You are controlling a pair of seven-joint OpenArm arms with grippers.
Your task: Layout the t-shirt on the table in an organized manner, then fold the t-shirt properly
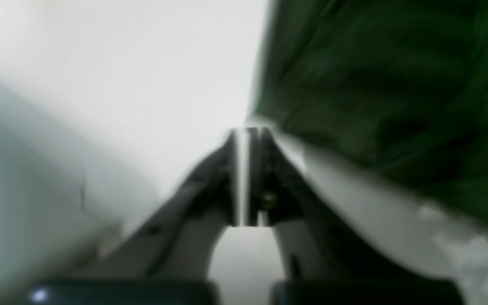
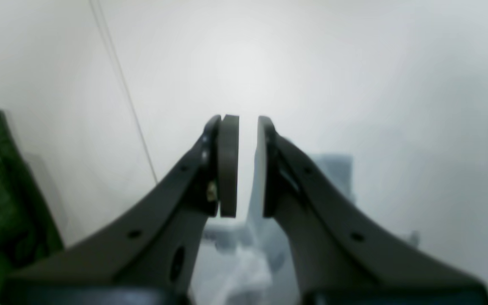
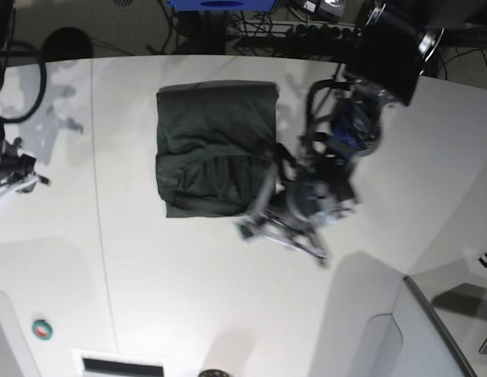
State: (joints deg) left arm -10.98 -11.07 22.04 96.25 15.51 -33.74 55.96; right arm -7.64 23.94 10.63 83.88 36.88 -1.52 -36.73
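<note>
On the near part of the white surface (image 3: 188, 298) there is mostly bare tabletop, with a small round teal-and-red object and a thin dark seam (image 3: 102, 236) running near to far on the left side. A little farther in, right of centre, the left arm reaches low over the surface, and its fingers (image 3: 251, 228) are at the near right corner of the t-shirt (image 3: 216, 149). In the left wrist view these fingers (image 1: 248, 135) are nearly closed with a narrow gap showing, and the green cloth (image 1: 388, 84) lies just to their right; the view is too blurred to tell whether a fold of hem is pinched between them or whether they have closed beside it. The arm is moving fast, leaving the t-shirt as it is. The t-shirt itself lies toward the far middle of the surface as a compact, roughly square stack, so the folding seems well along. At the far left edge, the right arm (image 3: 12, 169) is moving well apart from the cloth, out of the way; its fingers (image 2: 242, 165) stand slightly parted and hold nothing.
</note>
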